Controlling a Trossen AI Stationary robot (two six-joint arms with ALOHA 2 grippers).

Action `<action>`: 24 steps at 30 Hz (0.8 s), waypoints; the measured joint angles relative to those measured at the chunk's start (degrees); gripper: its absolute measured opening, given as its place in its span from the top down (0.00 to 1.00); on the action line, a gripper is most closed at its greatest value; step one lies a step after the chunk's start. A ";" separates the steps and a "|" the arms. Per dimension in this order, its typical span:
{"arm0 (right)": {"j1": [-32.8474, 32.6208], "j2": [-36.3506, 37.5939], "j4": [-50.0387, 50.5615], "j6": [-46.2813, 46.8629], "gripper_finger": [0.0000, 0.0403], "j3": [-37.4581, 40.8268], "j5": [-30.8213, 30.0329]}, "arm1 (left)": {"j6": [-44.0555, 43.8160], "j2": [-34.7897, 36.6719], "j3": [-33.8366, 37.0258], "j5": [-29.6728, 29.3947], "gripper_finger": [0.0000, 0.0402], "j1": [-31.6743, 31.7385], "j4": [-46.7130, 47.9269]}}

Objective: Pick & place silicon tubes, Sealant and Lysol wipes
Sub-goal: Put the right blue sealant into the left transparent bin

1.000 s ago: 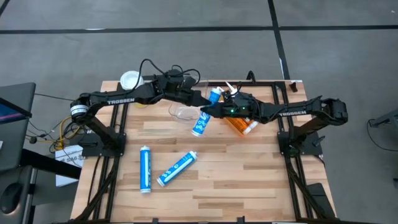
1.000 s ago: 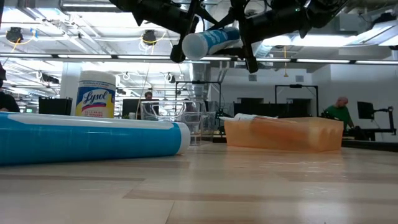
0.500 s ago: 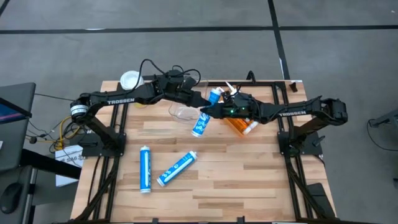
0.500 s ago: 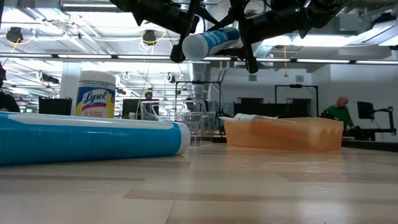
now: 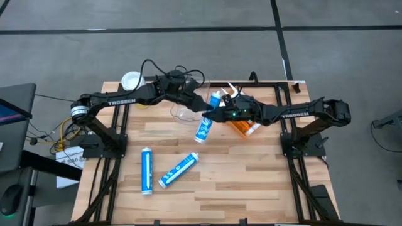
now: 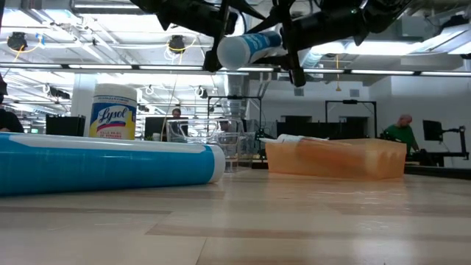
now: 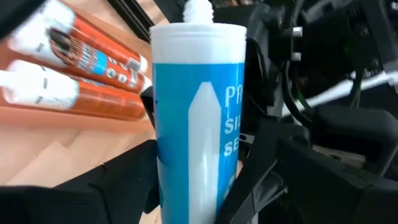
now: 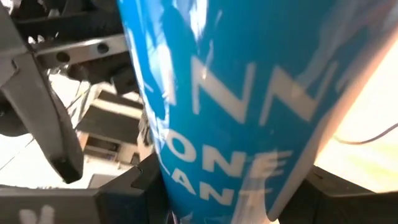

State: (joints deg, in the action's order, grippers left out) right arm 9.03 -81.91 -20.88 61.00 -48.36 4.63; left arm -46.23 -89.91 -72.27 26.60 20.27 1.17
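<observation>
A blue-and-white silicone tube (image 5: 203, 129) is held high above the table's middle, between both grippers. My left gripper (image 5: 201, 116) reaches it from the far left and my right gripper (image 5: 215, 117) from the right; the right is shut on it, the left is opening. Two more blue tubes (image 5: 146, 170) (image 5: 179, 169) lie flat on the near left of the table. The Lysol wipes canister (image 5: 132, 81) stands upright at the far left corner, and also shows in the low view (image 6: 113, 112). My left gripper has the tube's body (image 7: 186, 162) between its two fingers (image 7: 127, 177), which lie across it; the nozzle (image 7: 198, 9) points away from the wrist. The tube is lifted clear. My right gripper has the same tube's body (image 8: 236, 155) between its two fingers (image 8: 140, 180), coming level from the table's right. The tube is clear of the table and tilted, its flat end (image 6: 229, 53) toward the near edge.
An orange tray (image 5: 242, 125) holding orange tubes (image 7: 68, 68) sits just right of the grippers. A clear container (image 5: 184, 112) stands below the left arm. Cables lie along the far edge. There is bare wood on the near right of the table.
The held tube has shifted a little toward the table's right and near edges. Both grippers stay around it.
</observation>
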 joint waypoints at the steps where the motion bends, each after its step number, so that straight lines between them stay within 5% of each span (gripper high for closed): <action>1: -0.01 0.00 -0.03 0.01 0.51 0.00 0.62 | 0.48 0.00 0.00 0.33 0.19 -0.02 0.24; 15: -0.80 -0.42 -1.94 0.93 0.51 -1.42 3.43 | 0.50 0.01 0.00 0.58 0.19 -0.13 1.22; 24: -1.98 -10.01 -1.80 0.45 0.51 -8.54 7.42 | -1.10 -0.12 0.02 1.67 0.19 -0.57 3.28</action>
State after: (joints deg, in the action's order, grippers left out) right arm 7.04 -91.92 -22.68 61.45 -56.90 12.05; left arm -47.34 -90.02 -72.25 28.27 19.70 4.45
